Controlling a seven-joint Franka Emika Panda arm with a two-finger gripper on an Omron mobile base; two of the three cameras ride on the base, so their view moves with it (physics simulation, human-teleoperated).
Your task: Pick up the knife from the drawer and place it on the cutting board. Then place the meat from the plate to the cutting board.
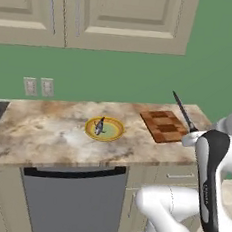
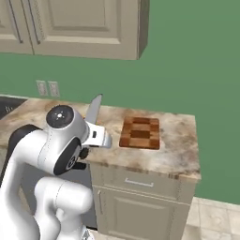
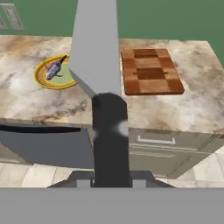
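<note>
A white robot arm's gripper [image 3: 111, 175] is clamped on the black handle of a kitchen knife [image 3: 97, 57], holding it in the air in front of a marbled beige-and-brown countertop [image 1: 51, 132]. In the hand view the broad silver-grey blade rises straight up the middle of the picture, its handle running down between the two dark fingertips. In the left base view the knife [image 1: 183, 112] shows as a thin dark line slanting up and away from the wrist, its tip against the green wall [image 1: 212, 72]; in the right base view the blade [image 2: 93, 109] stands tilted above the arm's white wrist. The reddish-brown block-patterned cutting board [image 3: 150, 71] lies bare on the right part of the counter, near the wall, and the knife is apart from it, held above and short of the counter edge. To the board's left sits a round plate [image 1: 117, 133] with a yellow-orange rim and pale greenish centre; the small dark grey-blue and silvery piece of meat [image 1: 99, 126] lies on it, well apart from the board. Under the counter a small drawer with a silver bar handle [image 2: 138, 182] is shut below the board, and a dark grey dishwasher front [image 1: 72, 201] stands below the plate. Beige wall cabinets [image 1: 97, 16] hang above, and two white outlets [image 1: 38, 86] are set in the wall at left.
</note>
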